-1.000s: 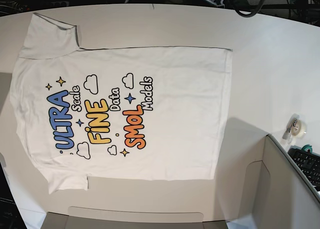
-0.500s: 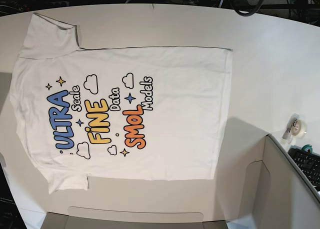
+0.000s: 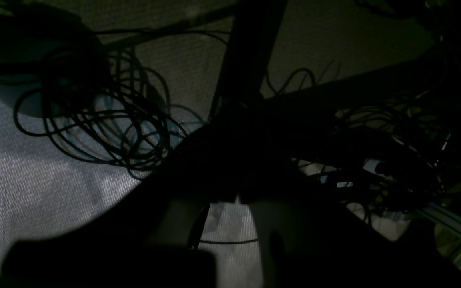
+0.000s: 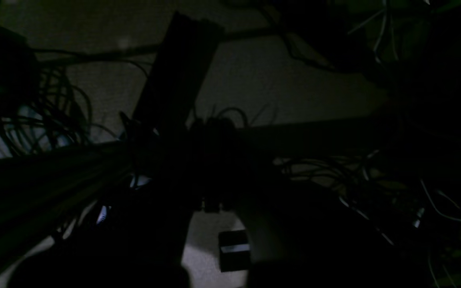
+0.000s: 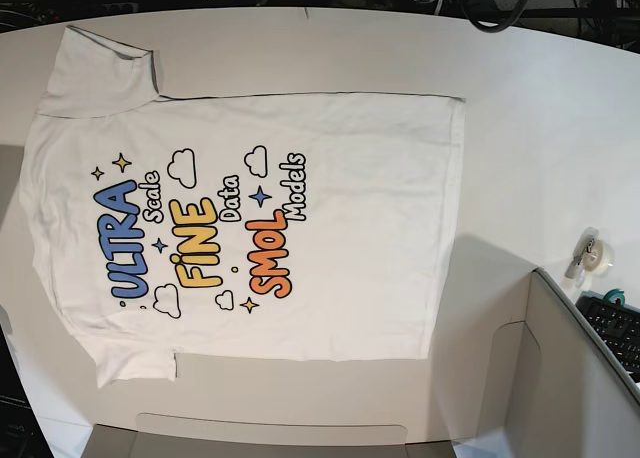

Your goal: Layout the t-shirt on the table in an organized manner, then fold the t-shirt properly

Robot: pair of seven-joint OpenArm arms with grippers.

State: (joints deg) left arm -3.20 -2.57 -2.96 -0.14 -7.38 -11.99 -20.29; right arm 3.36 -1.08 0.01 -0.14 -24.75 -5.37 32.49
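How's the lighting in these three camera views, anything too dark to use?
Base view: bright and even, the t-shirt sharp on the table, soft shadow near the grey panel. Left wrist view: very dim, mostly cables over a lit floor patch. Right wrist view: darker still, mostly silhouettes; both hands just dark shapes at the bottom.

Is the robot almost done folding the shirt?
Not yet. The white printed cotton t-shirt already lies spread flat, print up, on the large white table, so laying out looks done. No arm is over it; both wrist cameras show mostly dark cables. All the folding is left.
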